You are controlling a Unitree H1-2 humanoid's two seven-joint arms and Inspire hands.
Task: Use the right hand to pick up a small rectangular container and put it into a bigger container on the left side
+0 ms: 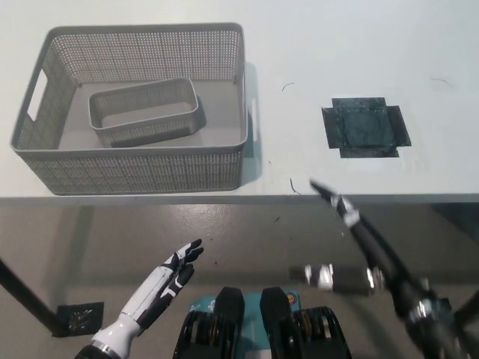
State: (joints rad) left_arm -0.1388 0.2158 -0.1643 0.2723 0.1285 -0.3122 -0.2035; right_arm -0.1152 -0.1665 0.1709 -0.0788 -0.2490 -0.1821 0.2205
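Note:
The small grey rectangular container (144, 112) lies inside the big grey perforated basket (138, 170) at the table's left. My black right hand (352, 247) hangs low at the lower right, below the table's front edge, fingers spread and holding nothing. My white left hand (168, 278) rests at the lower left under the table edge, fingers straight and apart, holding nothing.
A dark square patch of tape (364, 127) marks the white table (337, 45) right of the basket. The table's front edge (239, 198) runs across the middle of the view, with floor and table legs below it.

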